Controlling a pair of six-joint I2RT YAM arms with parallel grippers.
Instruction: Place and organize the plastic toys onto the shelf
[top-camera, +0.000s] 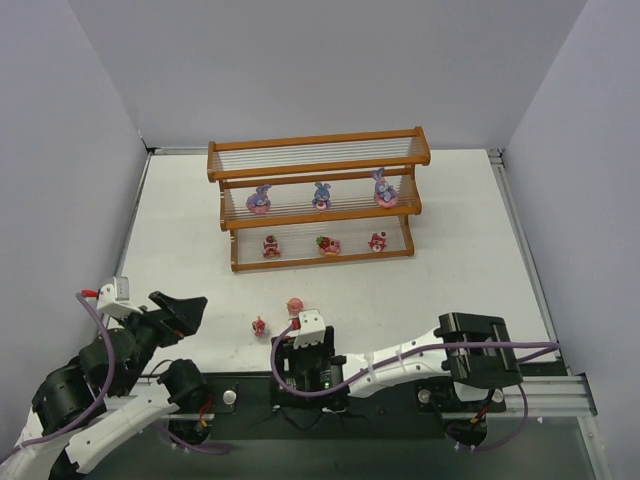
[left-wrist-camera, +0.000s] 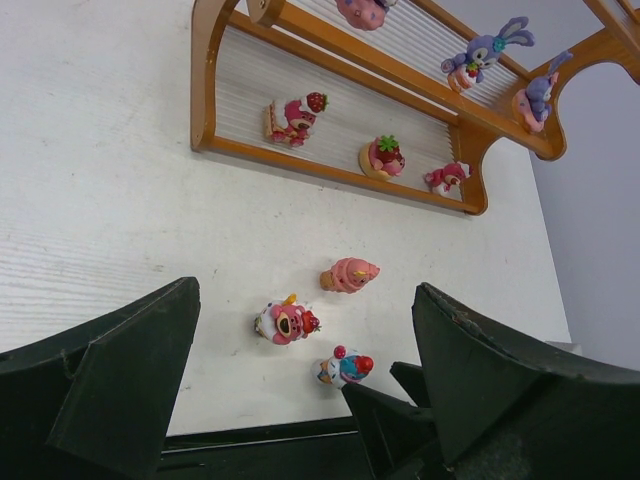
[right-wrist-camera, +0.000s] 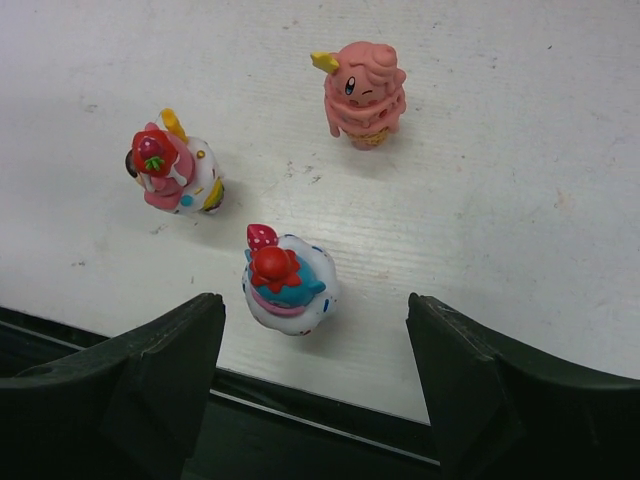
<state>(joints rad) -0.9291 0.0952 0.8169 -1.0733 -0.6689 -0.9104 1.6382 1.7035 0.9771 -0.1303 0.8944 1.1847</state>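
The shelf (top-camera: 318, 141) stands at the back of the table, with three purple bunnies (top-camera: 321, 196) on its middle tier and three pink-red toys (top-camera: 328, 243) on the lowest. Three more toys stand near the front edge: a pink swirl figure (right-wrist-camera: 365, 95), a red-topped white cake (right-wrist-camera: 175, 175) and a blue-and-white cupcake (right-wrist-camera: 288, 280). My right gripper (right-wrist-camera: 315, 355) is open just in front of the cupcake, which sits off-centre toward the left finger without touching either. In the top view the cupcake is hidden under that wrist. My left gripper (left-wrist-camera: 305, 375) hangs open at the left, above the table.
The table's black front edge (right-wrist-camera: 330, 425) runs right below the right gripper's fingers. Grey walls close in the table on both sides and behind. In the left wrist view the right gripper's finger (left-wrist-camera: 400, 420) shows beside the cupcake (left-wrist-camera: 345, 367).
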